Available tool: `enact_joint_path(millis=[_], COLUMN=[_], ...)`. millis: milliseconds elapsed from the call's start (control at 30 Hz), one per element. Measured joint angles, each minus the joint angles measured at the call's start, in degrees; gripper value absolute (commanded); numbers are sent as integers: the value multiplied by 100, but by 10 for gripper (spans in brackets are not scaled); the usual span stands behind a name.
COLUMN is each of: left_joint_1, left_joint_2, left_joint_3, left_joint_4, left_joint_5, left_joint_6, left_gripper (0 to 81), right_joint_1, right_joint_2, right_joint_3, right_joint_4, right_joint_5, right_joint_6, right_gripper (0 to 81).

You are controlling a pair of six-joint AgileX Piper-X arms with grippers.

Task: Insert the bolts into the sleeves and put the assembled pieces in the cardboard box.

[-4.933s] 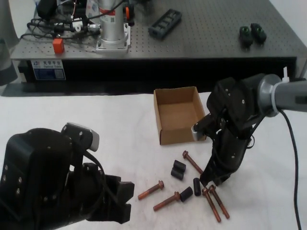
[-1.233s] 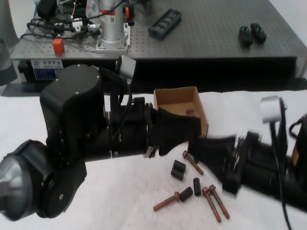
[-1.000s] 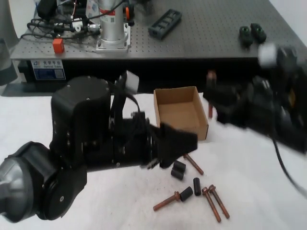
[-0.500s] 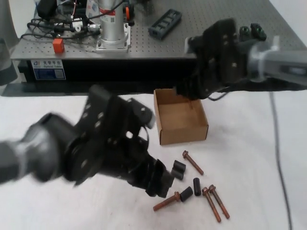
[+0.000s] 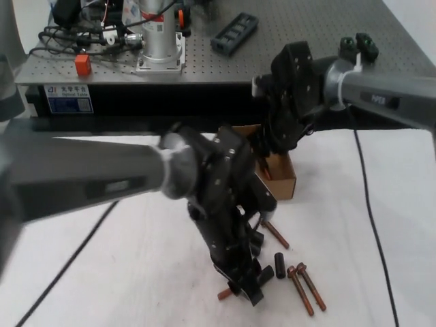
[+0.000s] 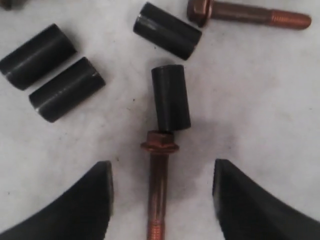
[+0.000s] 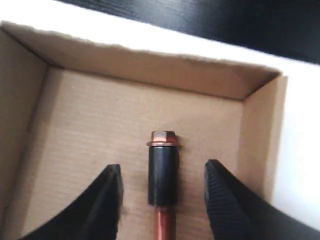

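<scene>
My left gripper (image 6: 161, 166) stands open just above the white cloth, one finger on each side of a copper bolt (image 6: 158, 195). A black sleeve (image 6: 171, 97) lies end-on against that bolt's head. Three more sleeves (image 6: 66, 89) and another bolt (image 6: 250, 15) lie just beyond. In the high view this gripper (image 5: 248, 289) hangs over the loose pieces. My right gripper (image 7: 162, 167) is open over the cardboard box (image 7: 90, 125); a bolt wearing a sleeve (image 7: 162, 175) lies between its fingers without touching them. The high view shows the right gripper (image 5: 263, 162) at the box (image 5: 283, 182).
Two bolts (image 5: 303, 286) lie side by side at the front right, with a sleeve (image 5: 279, 264) and a further bolt (image 5: 276, 234) nearby. A raised perforated bench (image 5: 286, 61) with cables and small parts stands behind the box. White cloth stretches free to the left.
The left arm swung from beside the box down to the loose bolts. The right arm carried a sleeved bolt up and over to the box and opened above it.
</scene>
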Motion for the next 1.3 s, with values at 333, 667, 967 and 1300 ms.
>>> enact_joint_path(millis=[333,667,967,1300], left_joint_1=[-10,-10,214,962], left_joint_2=[377,377,-323,-3381], left_joint_3=[-539,-588,-272,2159], left_joint_4=[549,825,766,-2117], left_joint_5=[-382,-382,-396,-66], left_joint_6=[630,547,-468,-2618], left_gripper=[216,6,6,6], right_joint_1=[-137,-182,-128,785], right_joint_2=[-944,-2391,-3081,-2908], right_joint_3=[-11,770,2695,3683], right_joint_4=[711,1865,2230,1192], right_joint_5=[-268,-334,-334,-121], right_joint_6=[14,-242,-265,-245], right_gripper=[331,331,331,331])
